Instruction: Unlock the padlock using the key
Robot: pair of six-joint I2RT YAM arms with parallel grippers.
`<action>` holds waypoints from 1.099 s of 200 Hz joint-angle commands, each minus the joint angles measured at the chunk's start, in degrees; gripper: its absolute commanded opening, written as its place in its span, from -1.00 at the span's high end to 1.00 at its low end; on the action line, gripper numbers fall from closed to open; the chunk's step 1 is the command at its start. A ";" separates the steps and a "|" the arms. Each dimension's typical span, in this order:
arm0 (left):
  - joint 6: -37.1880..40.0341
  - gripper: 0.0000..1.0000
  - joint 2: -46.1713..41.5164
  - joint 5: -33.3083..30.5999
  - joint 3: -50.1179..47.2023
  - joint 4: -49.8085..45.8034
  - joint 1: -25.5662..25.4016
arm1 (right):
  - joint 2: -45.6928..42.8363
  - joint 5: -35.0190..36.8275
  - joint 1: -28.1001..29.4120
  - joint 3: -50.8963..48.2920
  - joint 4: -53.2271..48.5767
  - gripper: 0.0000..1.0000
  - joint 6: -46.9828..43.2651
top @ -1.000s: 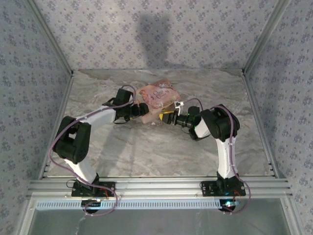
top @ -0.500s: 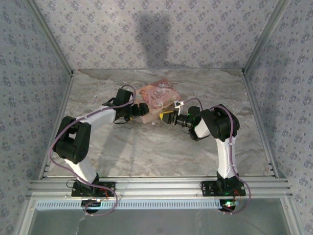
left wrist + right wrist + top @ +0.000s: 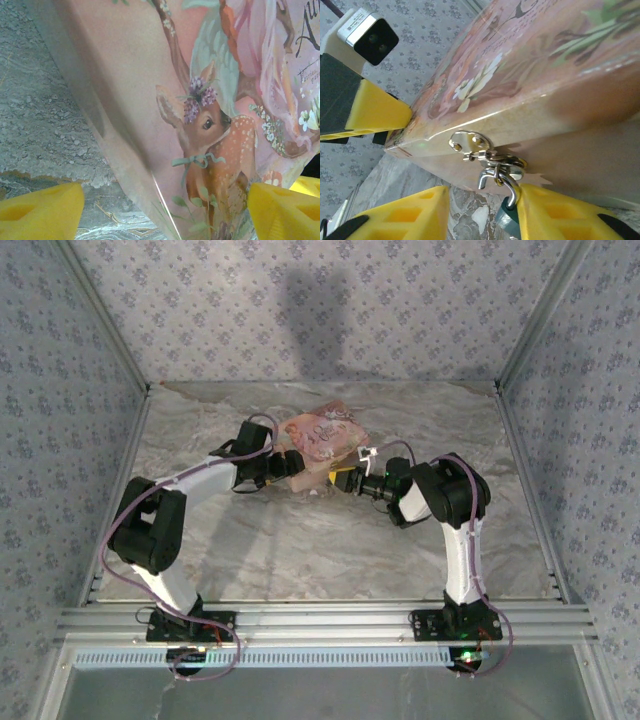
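Teal padlock point(image 3: 504, 221), silver shackle point(image 3: 487, 176) through box point(image 3: 530, 60) hasp point(image 3: 467, 140), inside right gripper point(image 3: 481, 200), jaws parted; left gripper point(image 3: 165, 200) gaping; marbled table point(image 3: 320, 550), floral walls point(image 3: 330, 310).

The grey-and-beige marbled counter point(image 3: 300, 540) carries a single pink-orange box point(image 3: 322, 435) printed with a fawn and flowers, which rests on the veined surface toward the far middle, well apart from both side edges.

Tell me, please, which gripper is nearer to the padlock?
Right. The right gripper straddles the padlock hanging from the pink box at its hasp, one finger against it; the left gripper sits at the box's opposite corner.
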 commanded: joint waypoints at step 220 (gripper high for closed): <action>-0.46 -0.70 -0.61 -0.37 -3.15 -1.67 -0.29 | -2.87 9.10 -0.93 -3.20 1.51 1.00 9.31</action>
